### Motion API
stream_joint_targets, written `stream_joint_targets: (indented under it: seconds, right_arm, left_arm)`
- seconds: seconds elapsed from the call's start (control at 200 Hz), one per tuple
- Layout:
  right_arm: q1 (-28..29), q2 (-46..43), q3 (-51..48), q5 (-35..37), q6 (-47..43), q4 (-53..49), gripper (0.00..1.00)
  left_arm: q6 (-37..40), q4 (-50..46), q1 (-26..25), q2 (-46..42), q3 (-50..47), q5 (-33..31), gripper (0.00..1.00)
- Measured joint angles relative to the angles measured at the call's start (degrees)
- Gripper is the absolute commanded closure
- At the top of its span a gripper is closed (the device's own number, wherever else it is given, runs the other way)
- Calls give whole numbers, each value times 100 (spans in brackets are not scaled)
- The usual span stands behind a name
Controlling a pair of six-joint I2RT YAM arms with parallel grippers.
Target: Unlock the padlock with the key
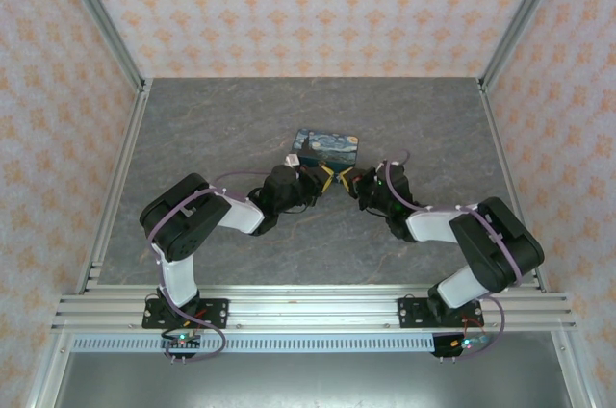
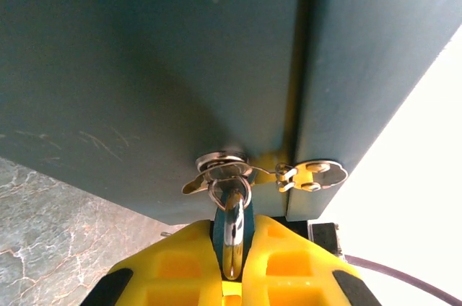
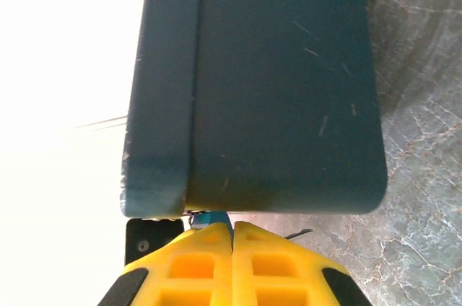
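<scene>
The padlock [image 2: 233, 212] hangs by its silver shackle from the ring of the metal hasp [image 2: 224, 169] on the blue box [image 2: 159, 68]. My left gripper [image 2: 231, 230] is shut on the padlock, whose dark blue body is pinched between the yellow fingers [image 2: 180, 263]. In the right wrist view my right gripper [image 3: 232, 225] is shut, its tips just under the box's [image 3: 274, 82] lower edge. A small blue piece [image 3: 214, 217], probably the padlock, shows right at those tips. The key is hidden. From above, the left gripper [image 1: 325, 180] and right gripper [image 1: 348, 180] meet at the box's [image 1: 325, 145] near side.
The box stands in the middle of the grey marbled table [image 1: 221, 129]. Aluminium posts and patterned walls [image 1: 58, 90] close in the left, right and back sides. Both arms are folded inward towards the box.
</scene>
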Motion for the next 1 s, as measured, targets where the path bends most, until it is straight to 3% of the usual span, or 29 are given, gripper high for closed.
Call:
stream_joint_targets:
  seconds: [0.996]
  right_arm:
    - [39,216,-162,142,271,476,100]
  left_arm:
    - [-46,28,-11,0,0,-4,100]
